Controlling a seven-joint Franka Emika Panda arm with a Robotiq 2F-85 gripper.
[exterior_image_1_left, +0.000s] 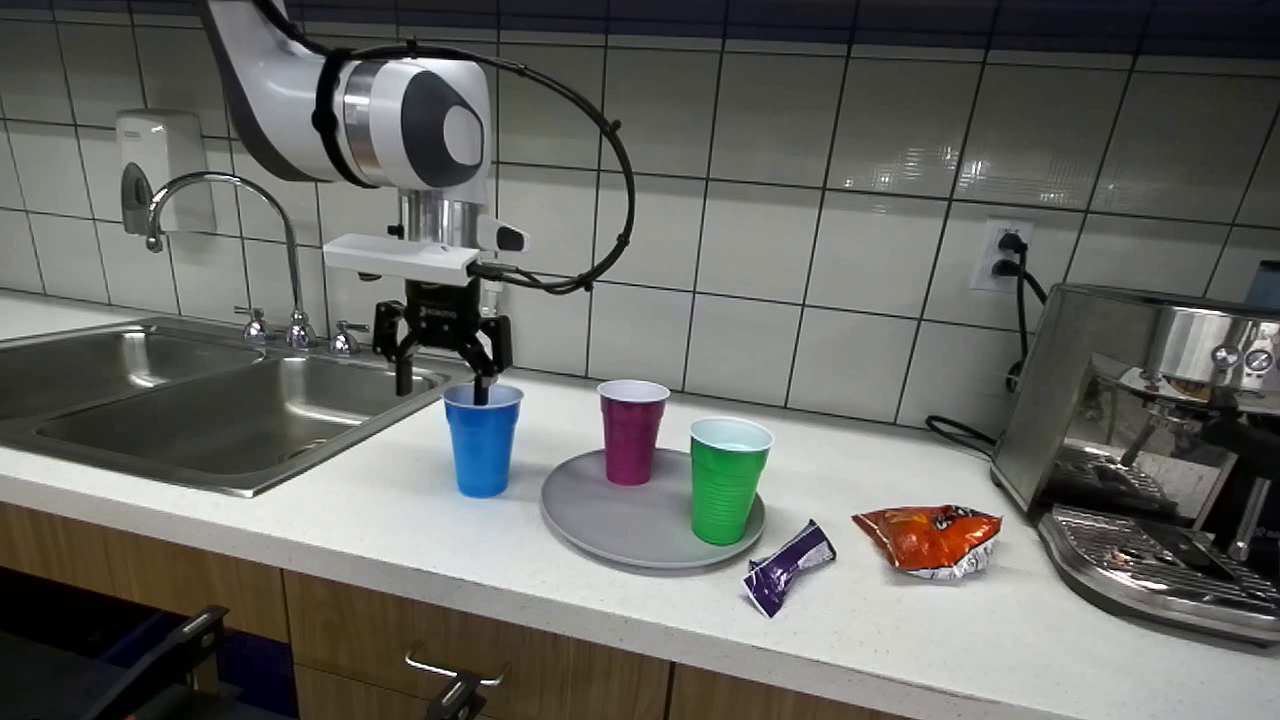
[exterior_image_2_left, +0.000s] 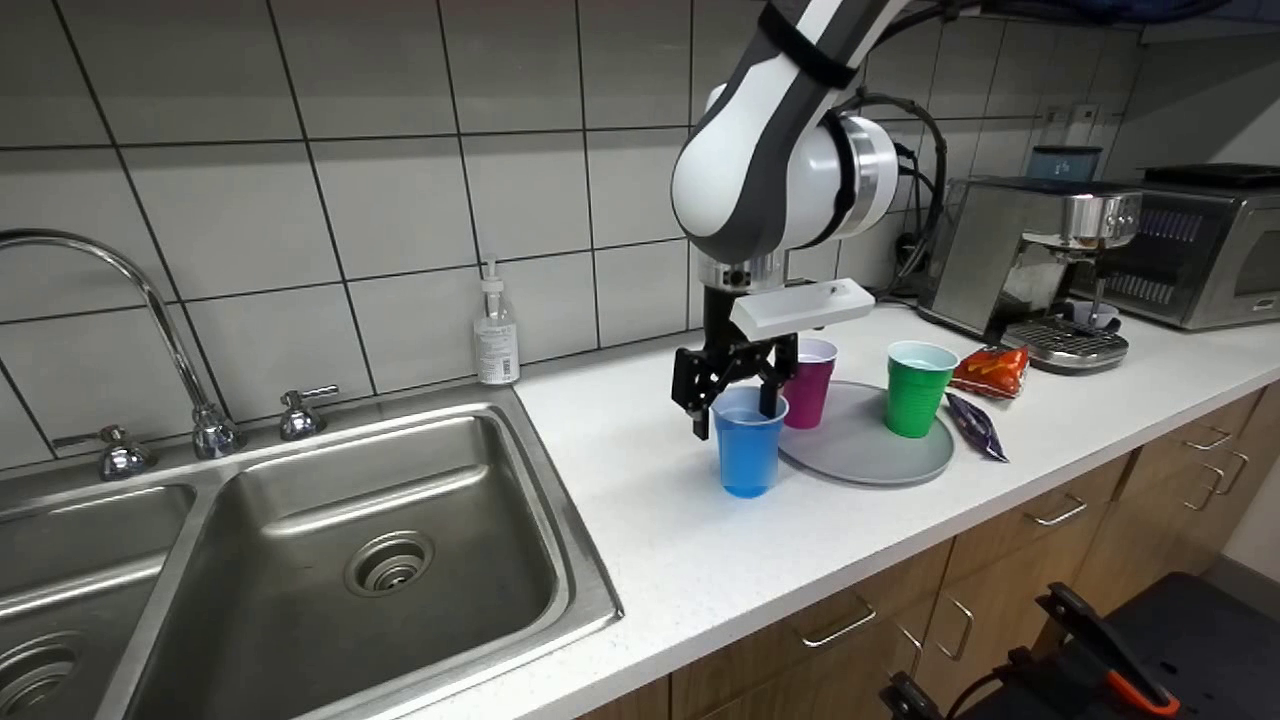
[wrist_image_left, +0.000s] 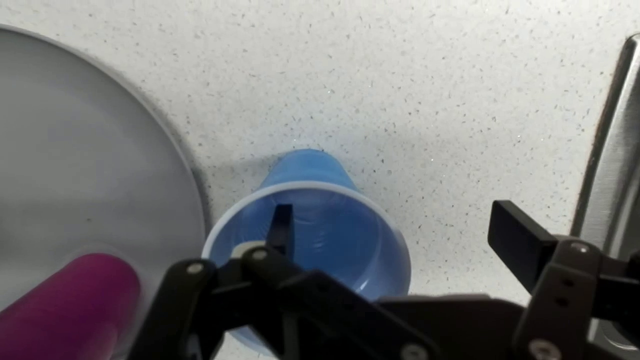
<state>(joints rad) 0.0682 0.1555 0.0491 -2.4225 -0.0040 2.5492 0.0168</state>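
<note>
That black claw (exterior_image_1_left: 442, 396) hangs spread wide, one finger (exterior_image_1_left: 481, 391) over or just inside the blue cup (exterior_image_1_left: 483, 450) beneath it, the other outside.

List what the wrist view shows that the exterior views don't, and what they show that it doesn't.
Only the wrist view: a steep look down into the blue cup, and specks on the counter close up.

Only the exterior views, both of them: green cup, purple packet, orange bag, coffee machine, faucet, arm.

Shared: blue cup, magenta cup, plate, the edge of the sink, and the jaws, standing open, one finger in or just over the blue cup's mouth; which, I can't tell.
</note>
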